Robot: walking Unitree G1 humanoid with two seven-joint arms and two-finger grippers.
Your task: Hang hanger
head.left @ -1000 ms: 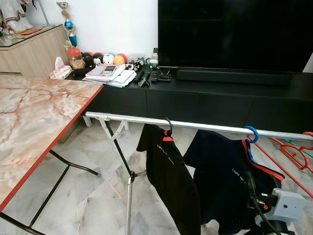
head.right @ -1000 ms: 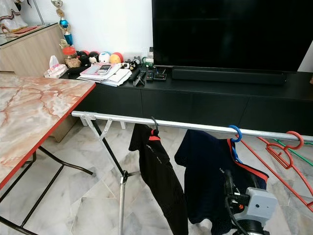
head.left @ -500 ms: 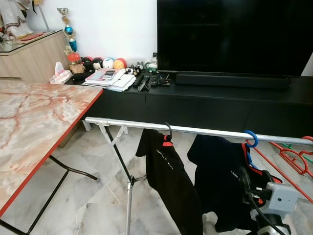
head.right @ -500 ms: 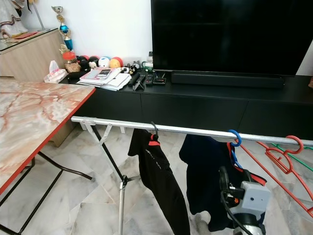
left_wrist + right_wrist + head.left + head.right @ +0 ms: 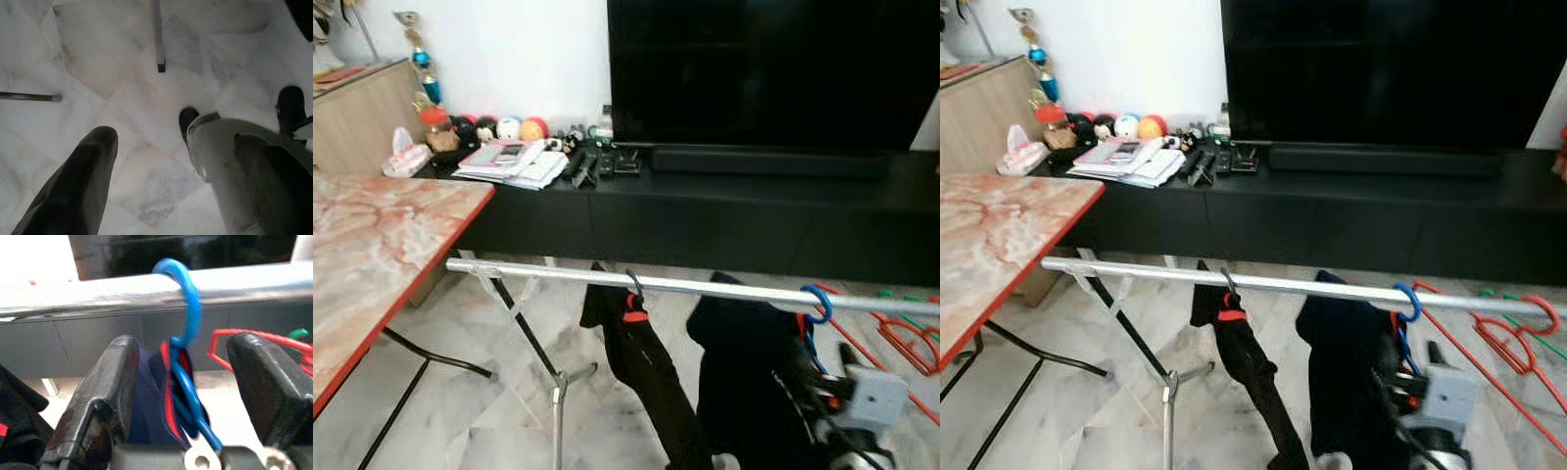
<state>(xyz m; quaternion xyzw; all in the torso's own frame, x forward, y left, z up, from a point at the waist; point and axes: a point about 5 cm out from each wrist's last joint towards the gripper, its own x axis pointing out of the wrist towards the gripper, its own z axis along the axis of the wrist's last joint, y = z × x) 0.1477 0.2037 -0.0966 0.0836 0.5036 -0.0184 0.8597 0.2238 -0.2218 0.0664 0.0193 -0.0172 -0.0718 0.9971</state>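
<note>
- blue hanger [image 5: 183, 328] is hooked over the rail [image 5: 705, 286], carrying a dark shirt [image 5: 749, 362]; hook opening faces the tv; neck runs straight down
- right claw [image 5: 183, 382] is open, fingers either side of the neck, not touching
- left claw [image 5: 151, 161] is open, idle, pointed at the floor
</note>
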